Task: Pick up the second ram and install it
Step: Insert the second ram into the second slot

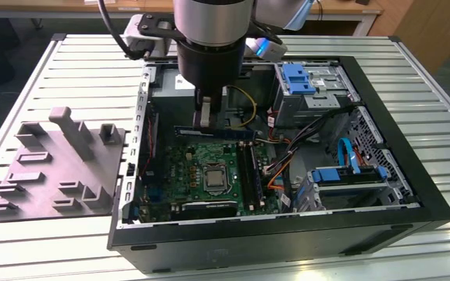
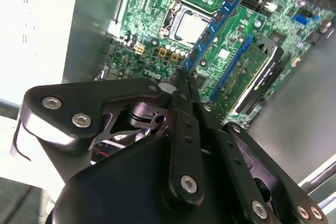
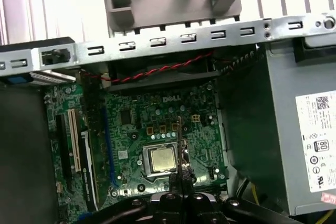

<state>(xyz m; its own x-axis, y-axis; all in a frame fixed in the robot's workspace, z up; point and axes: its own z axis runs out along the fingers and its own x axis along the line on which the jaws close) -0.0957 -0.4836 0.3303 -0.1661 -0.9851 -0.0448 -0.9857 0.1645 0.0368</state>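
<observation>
Your gripper (image 2: 184,75) is clamped shut on one end of the second ram (image 2: 217,23), a long, thin, dark blue-black memory stick pinched between its slim black fingers (image 2: 180,92). You are holding the stick in the air above the green motherboard (image 1: 180,170), over the board's edge nearest the grey metal power supply (image 3: 294,129). It sits apart from the silver processor socket (image 1: 211,175) at the board's middle.

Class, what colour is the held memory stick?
The memory stick is blue, clearest in the second wrist view.
</observation>
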